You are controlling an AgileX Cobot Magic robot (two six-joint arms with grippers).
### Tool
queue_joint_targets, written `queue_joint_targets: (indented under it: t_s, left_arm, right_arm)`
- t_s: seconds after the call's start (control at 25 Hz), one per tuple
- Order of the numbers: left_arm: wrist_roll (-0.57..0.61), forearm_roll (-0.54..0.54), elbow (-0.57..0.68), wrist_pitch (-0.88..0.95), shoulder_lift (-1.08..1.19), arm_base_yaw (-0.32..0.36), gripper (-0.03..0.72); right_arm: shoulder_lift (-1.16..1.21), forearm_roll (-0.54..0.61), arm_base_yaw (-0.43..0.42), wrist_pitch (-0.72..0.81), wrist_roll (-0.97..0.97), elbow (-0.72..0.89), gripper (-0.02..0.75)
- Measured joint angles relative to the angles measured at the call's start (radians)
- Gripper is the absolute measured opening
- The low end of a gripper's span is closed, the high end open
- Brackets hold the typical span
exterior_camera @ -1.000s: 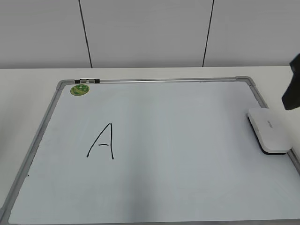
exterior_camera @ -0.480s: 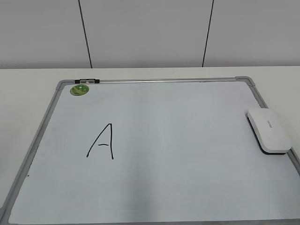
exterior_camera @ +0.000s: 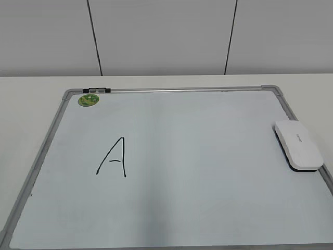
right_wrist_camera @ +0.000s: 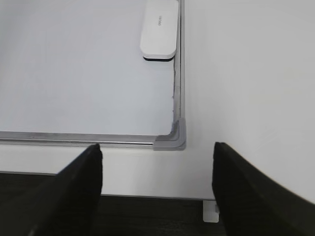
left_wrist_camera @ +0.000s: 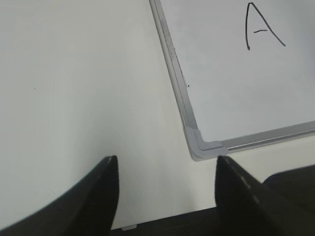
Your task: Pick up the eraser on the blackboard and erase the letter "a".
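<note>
The white eraser (exterior_camera: 297, 145) lies flat on the right edge of the whiteboard (exterior_camera: 208, 172), a pale board with a grey frame. It also shows in the right wrist view (right_wrist_camera: 159, 29), far ahead of my right gripper (right_wrist_camera: 156, 146). That gripper is open and empty over the table's front edge, near the board's front right corner. My left gripper (left_wrist_camera: 166, 160) is open and empty by the front left corner (left_wrist_camera: 202, 145). No lowercase "a" shows on the board. Only a capital "A" (exterior_camera: 113, 157) is written there. Neither gripper shows in the exterior view.
A round green sticker (exterior_camera: 88, 100) and a small black clip (exterior_camera: 97, 90) sit at the board's far left corner. White table surrounds the board. The table's front edge and dark floor show just below both grippers.
The dark arm part at the right edge of the exterior view one second ago has left that view. The eraser and the capital "A" have not moved.
</note>
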Motion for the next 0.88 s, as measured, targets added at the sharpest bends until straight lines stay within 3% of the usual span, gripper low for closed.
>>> queue_joint_targets:
  t_s: [0.2,0.88]
  left_arm:
    - [0.000,-0.001,0.081,-0.041,-0.016,0.000,0.442]
    - [0.000,-0.001,0.085,-0.062,-0.016,0.000,0.406]
  right_arm:
    - [-0.011,-0.007,0.000,-0.049,0.000,0.083,0.515]
    - [-0.011,0.059,0.000,-0.121,-0.071,0.125,0.515]
